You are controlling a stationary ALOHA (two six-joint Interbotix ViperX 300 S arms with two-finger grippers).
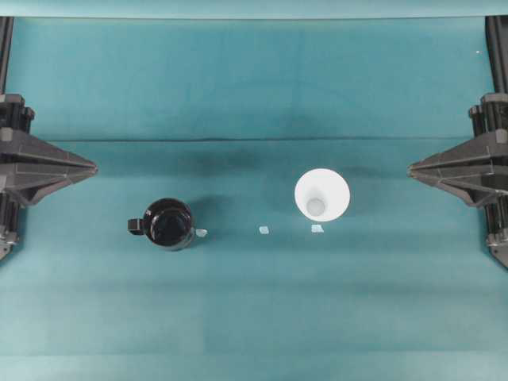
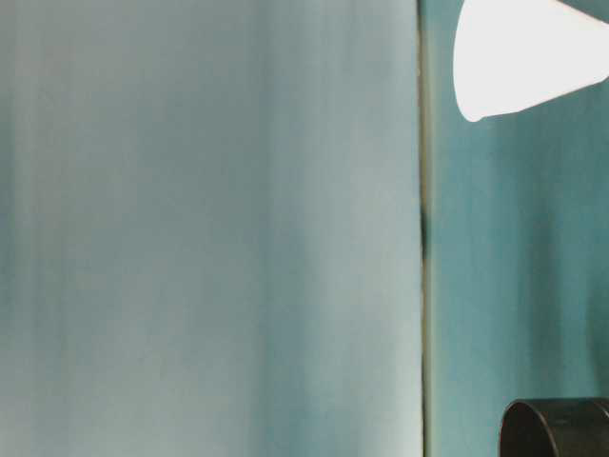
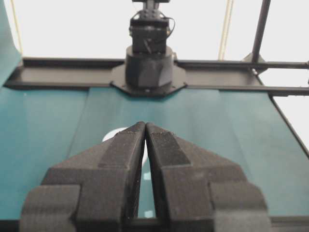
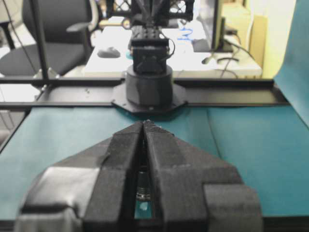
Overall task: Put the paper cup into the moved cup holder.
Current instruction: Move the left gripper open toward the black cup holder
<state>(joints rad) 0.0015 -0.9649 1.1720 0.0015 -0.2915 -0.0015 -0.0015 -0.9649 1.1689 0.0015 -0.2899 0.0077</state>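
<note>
**Start pose — nothing grasped, cup and holder well apart**

Both arms are parked at the side edges of the overhead view. The left gripper (image 1: 94, 168) sits at 9 o'clock, the right gripper (image 1: 410, 168) at 3 o'clock. On both, the fingers are pressed tip to tip with nothing between them — the wrist views show the left fingers (image 3: 126, 145) and the right fingers (image 4: 126, 142) meeting at the tips, no object in either.

The paper cup (image 1: 321, 195) stands upright on the teal surface (image 1: 254, 317), rim up, right of centre, roughly 3 o'clock from the table's middle. The cup holder (image 1: 170, 224) stands left of centre, about 8 o'clock from the cup, well apart from it, mouth up, its small handle pointing to 9 o'clock. Three small pale markers (image 1: 264, 230) lie on the surface between and beside the two; one is just beside the holder, one just below the cup.

Judged step: the very beginning, no reach begun. Holder still to be moved, cup not yet in it.

Next move likely calls for the left arm, toward the holder; then the right arm, nearer the cup: spread the fingers wide, come over the rim, pinch the wall lightly — thin paper could crush — then lift, carry toward 9 o'clock and lower it base-first into the holder's mouth. Fit looks snug, so alignment matters.
</note>
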